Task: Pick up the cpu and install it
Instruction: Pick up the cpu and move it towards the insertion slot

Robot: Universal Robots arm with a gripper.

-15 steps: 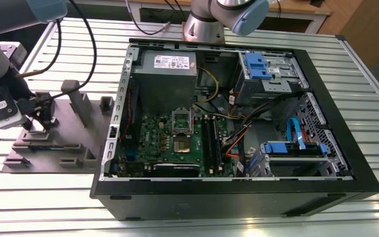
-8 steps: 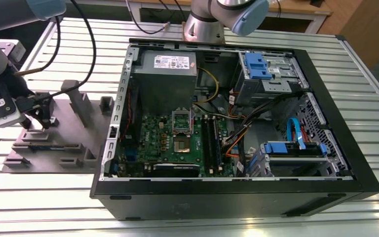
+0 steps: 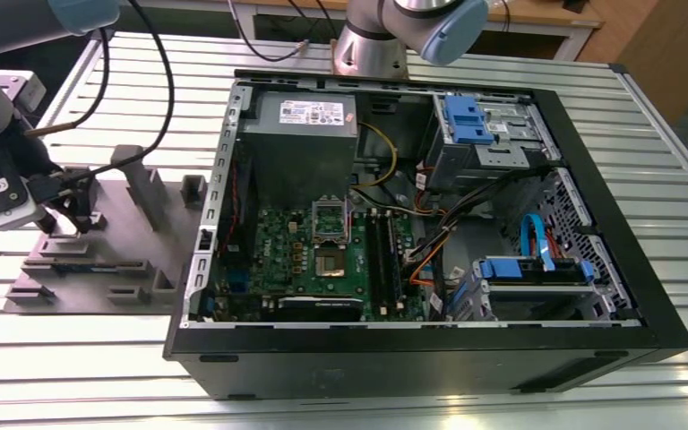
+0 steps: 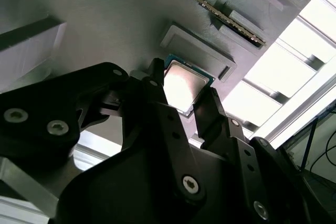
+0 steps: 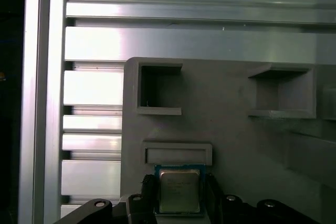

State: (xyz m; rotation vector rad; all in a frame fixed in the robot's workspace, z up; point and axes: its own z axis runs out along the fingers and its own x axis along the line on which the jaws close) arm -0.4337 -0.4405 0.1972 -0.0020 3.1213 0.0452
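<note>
Slatted metal bench (image 3: pixel 81 376) carries a grey fixture (image 3: pixel 141 228) where the claw (image 3: pixel 64 224) straddles the cpu (image 5: pixel 179 191), gripping or not I cannot tell, and a clean pick wants square, even edge pressure.

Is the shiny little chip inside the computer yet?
No, out. The cpu is at the grey holder outside the computer case, by the gripper.

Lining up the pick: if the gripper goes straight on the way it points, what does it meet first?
Most likely the cpu, lying on the grey fixture right ahead of the gripper. Depth is unclear; they may already be touching.
</note>
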